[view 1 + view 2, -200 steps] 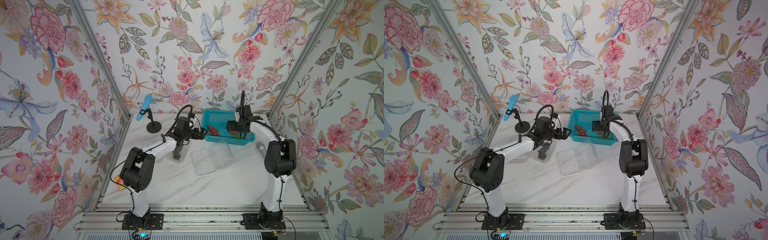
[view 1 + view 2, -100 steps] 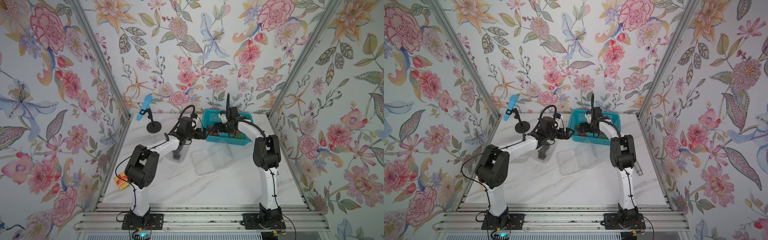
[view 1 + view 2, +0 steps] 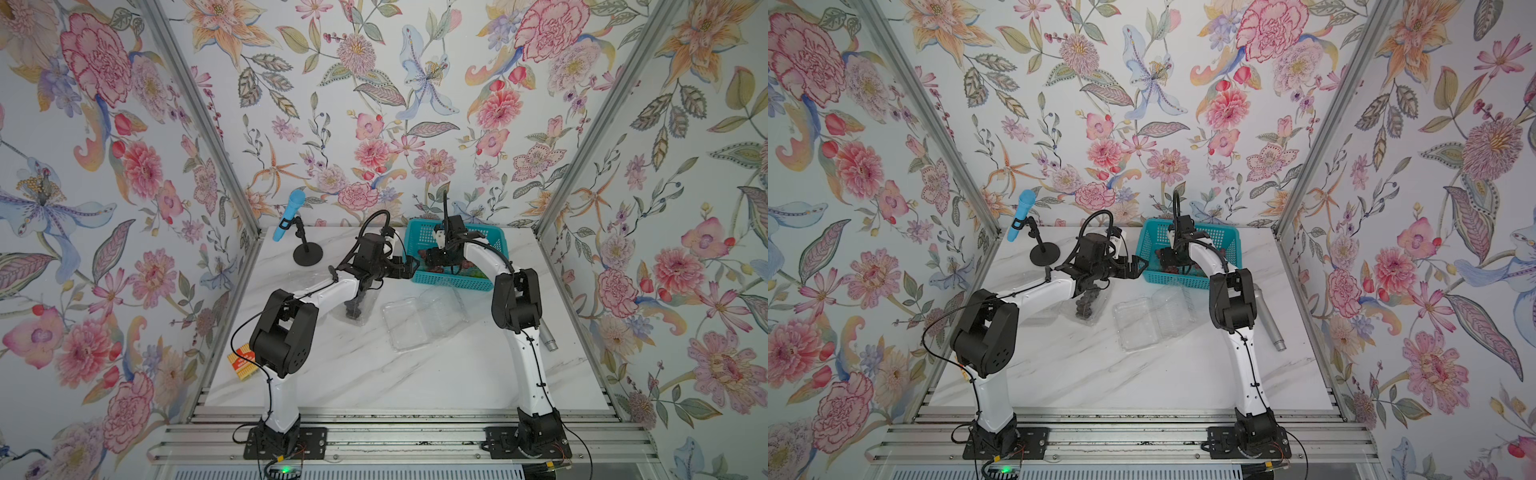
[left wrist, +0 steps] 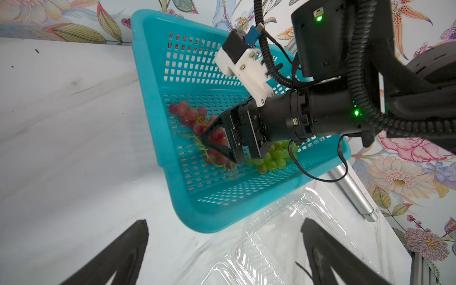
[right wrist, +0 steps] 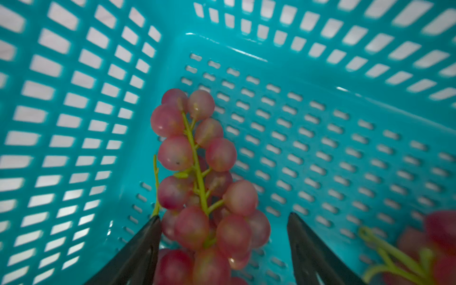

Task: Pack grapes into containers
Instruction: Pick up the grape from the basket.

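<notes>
Right gripper [image 5: 223, 217] sits in the basket [image 5: 320, 118], jaws spread either side of the red grapes [image 5: 195, 153]; left gripper [image 3: 410, 266] gapes wide just left.

Both arms are arching inward; left gripper [image 3: 1138, 266] is hovering, jaws spread wide; right gripper [image 5: 224, 217] is pointing down, jaws parted.

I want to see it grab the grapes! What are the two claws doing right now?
Left gripper: open, holding nothing.
Right gripper: open around the red grapes in the basket, not gripping yet.
</notes>
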`<state>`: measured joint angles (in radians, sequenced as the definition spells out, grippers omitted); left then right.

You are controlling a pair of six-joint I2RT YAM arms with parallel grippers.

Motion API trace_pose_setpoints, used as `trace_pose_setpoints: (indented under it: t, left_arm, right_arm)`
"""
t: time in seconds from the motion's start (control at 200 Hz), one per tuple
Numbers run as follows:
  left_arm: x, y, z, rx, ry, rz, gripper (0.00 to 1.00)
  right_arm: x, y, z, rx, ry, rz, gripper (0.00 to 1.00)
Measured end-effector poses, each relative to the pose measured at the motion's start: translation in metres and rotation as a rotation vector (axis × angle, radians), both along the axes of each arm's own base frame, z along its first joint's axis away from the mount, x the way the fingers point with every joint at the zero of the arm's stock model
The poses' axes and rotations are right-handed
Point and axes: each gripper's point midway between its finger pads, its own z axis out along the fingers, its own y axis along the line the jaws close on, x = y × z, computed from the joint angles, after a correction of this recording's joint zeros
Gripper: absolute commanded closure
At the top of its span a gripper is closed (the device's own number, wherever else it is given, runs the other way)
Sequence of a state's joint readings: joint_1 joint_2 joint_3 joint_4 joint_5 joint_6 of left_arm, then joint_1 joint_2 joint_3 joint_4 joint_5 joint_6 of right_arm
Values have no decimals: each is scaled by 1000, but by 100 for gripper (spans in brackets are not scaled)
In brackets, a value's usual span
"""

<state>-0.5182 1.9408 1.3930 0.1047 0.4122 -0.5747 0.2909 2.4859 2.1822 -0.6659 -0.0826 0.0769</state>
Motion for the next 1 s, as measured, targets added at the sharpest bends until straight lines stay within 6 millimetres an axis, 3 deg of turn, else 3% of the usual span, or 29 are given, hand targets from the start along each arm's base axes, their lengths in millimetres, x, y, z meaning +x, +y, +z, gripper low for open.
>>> trace_pose_setpoints:
  t: [0.27, 0.455, 0.56, 0.706, 0.841, 0.996]
  left_arm:
    - [0, 0, 0, 0, 0, 0, 0]
    - [0, 0, 0, 4, -3, -2, 0]
    - [0, 0, 0, 9, -10, -6, 0]
    - [1, 1, 0, 27, -29, -12, 0]
    - [1, 4, -5, 59, -34, -12, 0]
    - [-1, 6, -8, 83, -37, -18, 0]
  right_arm:
    - [27, -54, 20, -41, -59, -168, 21]
    - [32, -65, 28, -2, -63, -187, 19]
    - [28, -50, 32, -14, -71, -140, 19]
    - [16, -6, 47, -28, -105, -25, 22]
    - [6, 28, 49, -12, -107, 50, 25]
    - [6, 36, 48, 13, -102, 66, 28]
